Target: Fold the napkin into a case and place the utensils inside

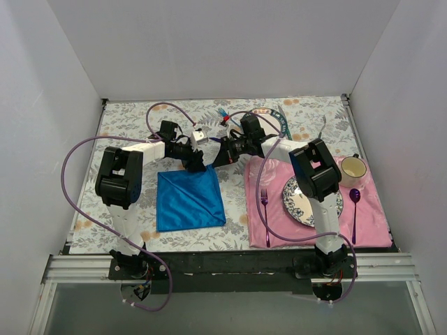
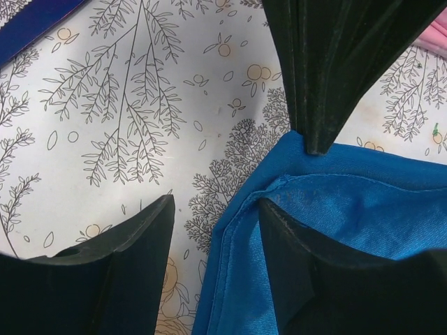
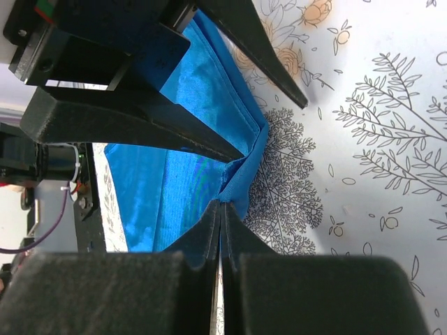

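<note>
The blue napkin (image 1: 188, 201) lies folded on the floral tablecloth, left of centre. My right gripper (image 1: 215, 162) is shut on its far right corner, seen pinched in the right wrist view (image 3: 222, 206). My left gripper (image 1: 199, 167) is open right beside it. In the left wrist view the left gripper (image 2: 216, 209) straddles the napkin's hemmed edge (image 2: 335, 209), one finger on the cloth, one on the table. A light-blue utensil tip (image 1: 223, 112) shows at the back behind the arms. I cannot make out the dark purple knife.
A pink placemat (image 1: 279, 227) on the right holds a patterned plate (image 1: 296, 202), a magenta fork (image 1: 265, 204), a purple spoon (image 1: 355, 199) and a cream cup (image 1: 353, 169). A teal utensil (image 1: 281, 118) lies at the back. White walls enclose the table.
</note>
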